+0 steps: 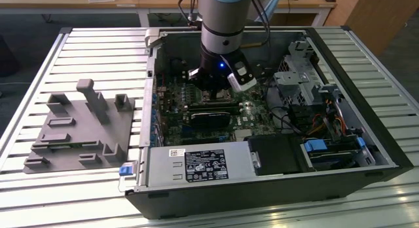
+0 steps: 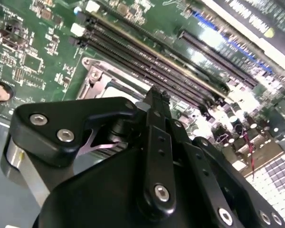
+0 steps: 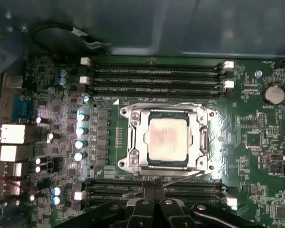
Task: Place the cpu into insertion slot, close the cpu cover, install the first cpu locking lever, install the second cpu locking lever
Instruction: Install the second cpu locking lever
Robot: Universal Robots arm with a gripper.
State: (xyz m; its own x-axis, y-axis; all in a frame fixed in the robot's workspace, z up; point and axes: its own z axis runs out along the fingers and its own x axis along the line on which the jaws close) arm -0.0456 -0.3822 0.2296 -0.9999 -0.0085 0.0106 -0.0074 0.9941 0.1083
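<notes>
The cpu [image 3: 167, 138], a dull silver square, lies flat in the insertion slot, whose dark edge [image 3: 145, 137] shows around the chip. The cpu cover [image 3: 134, 142] lies down around it as a silvery frame. One thin locking lever [image 3: 156, 103] runs along the frame's far side. Another thin lever [image 3: 180, 177] slants off the near side, close to my fingertips. My gripper [image 3: 154, 191] is shut, its tips over the memory slots just beside the socket. In the second wrist view my gripper [image 2: 156, 95] hangs right over the cover [image 2: 102, 80]. In the exterior view my gripper [image 1: 216, 93] is low inside the case.
Long black memory slots [image 3: 154, 73] flank the socket on both sides. The open computer case [image 1: 340, 56] walls in the board. A power supply [image 1: 196, 165] and drive cage [image 1: 327, 152] sit at the front. A grey fixture [image 1: 82, 125] stands on the exterior view's left.
</notes>
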